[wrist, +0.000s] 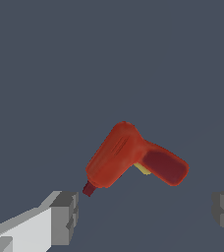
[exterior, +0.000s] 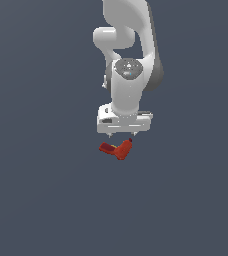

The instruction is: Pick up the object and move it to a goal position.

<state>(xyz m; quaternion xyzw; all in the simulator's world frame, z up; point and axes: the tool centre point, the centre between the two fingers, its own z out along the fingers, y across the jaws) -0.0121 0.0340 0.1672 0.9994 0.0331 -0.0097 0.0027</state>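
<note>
Two grey, blocky fingertips (wrist: 65, 216) of the white gripper (wrist: 146, 216) frame the nearest part of the wrist view, one at each side, spread wide with bare floor showing between them and nothing pinched. Just beyond them lies the small red-orange L-shaped object (wrist: 128, 156), a drill-like item with a thicker orange-red head, a short dark red nose at one end, a darker red slim handle branching off at an angle, and a small yellow patch in the crook where the two parts meet. Its nose points toward one fingertip and stops just short of it; the handle reaches toward the other finger but stays well apart from it. The object is narrower than the gap between the fingers and touches neither.

From the exterior view, the object (exterior: 117, 149) rests on the flat dark blue-grey floor (exterior: 41, 200), directly under the gripper (exterior: 120, 137), whose two small tips hang just above it, one over each end. Above the gripper sits the wide white hand block, and behind and above that rises the white, rounded Panda arm (exterior: 128, 60), climbing out of the top of the picture.
</note>
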